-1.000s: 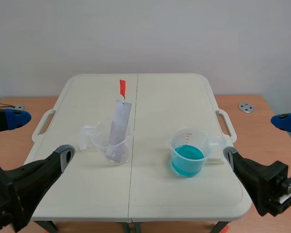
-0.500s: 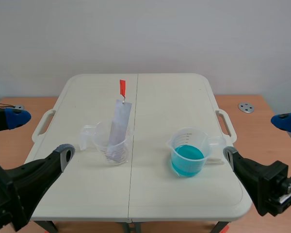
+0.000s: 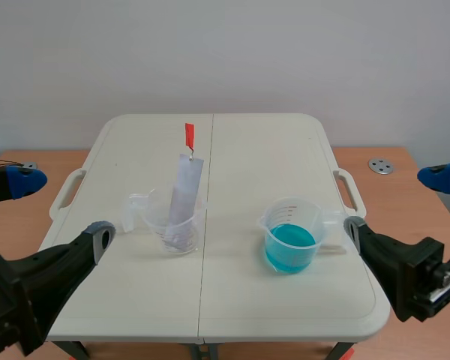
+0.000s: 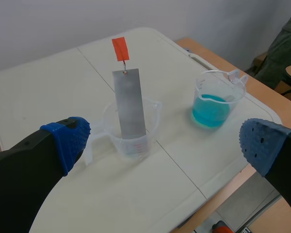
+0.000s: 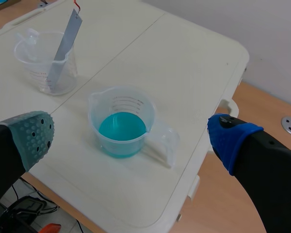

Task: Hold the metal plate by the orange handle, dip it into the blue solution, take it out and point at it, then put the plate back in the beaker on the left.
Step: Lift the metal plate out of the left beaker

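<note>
With both grippers spread wide, a clumsy grab at the orange handle could topple the light left beaker.

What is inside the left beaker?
The metal plate leans inside the left beaker, its orange handle above the rim. The plate hides part of the bottom behind it.
</note>
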### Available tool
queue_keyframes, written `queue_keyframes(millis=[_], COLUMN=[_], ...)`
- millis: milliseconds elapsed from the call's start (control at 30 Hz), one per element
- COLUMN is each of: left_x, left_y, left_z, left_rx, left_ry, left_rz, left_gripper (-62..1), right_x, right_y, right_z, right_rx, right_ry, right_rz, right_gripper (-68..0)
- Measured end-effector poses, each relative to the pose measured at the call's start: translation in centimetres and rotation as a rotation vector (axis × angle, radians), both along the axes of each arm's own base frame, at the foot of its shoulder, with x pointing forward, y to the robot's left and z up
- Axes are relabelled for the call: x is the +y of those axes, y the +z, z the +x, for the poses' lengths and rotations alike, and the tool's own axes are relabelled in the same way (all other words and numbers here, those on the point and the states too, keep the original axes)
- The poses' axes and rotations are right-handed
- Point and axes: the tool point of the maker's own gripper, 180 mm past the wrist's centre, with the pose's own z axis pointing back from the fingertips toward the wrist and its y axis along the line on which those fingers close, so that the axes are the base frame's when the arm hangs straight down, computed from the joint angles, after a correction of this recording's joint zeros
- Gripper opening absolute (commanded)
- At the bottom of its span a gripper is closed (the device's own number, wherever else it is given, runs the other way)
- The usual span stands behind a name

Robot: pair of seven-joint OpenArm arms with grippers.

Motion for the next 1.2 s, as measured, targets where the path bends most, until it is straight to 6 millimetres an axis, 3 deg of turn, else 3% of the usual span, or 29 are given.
queue_keyframes(millis=[333,533,700,733,767,1067,1200], left_x=[0.1,0.1,0.1,0.1,0.1,0.2,0.7], left_y=[0.0,0.0,0.0,-0.1,-0.4,-0.9,-2.9], left_z=[0.1,0.1,0.1,0.1,0.0,-0.1,-0.5], left_rx=[-0.001,-0.001,-0.001,0.002,0.014,0.038,0.122], left_ry=[0.007,0.007,0.007,0.007,0.007,0.006,0.013], left_rz=[0.002,0.002,0.003,0.005,0.014,0.034,0.111], left_gripper=[1.4,1.2,-47.1,-55.1,-59.2,-58.2,-58.2], right_x=[0.2,1.7,3.1,3.4,3.8,6.7,7.5], right_y=[1.3,1.6,1.8,2.0,2.0,2.6,2.1], right_z=[1.5,2.3,3.0,3.1,3.3,4.4,5.1], right_rx=[-0.054,-0.063,-0.064,-0.069,-0.07,-0.086,-0.078], right_ry=[0.008,0.041,0.074,0.082,0.09,0.166,0.175], right_rz=[-0.002,0.011,0.015,0.019,0.019,0.04,0.053], right_gripper=[-1.2,-1.2,-1.2,-1.2,-1.2,-1.2,-1.2])
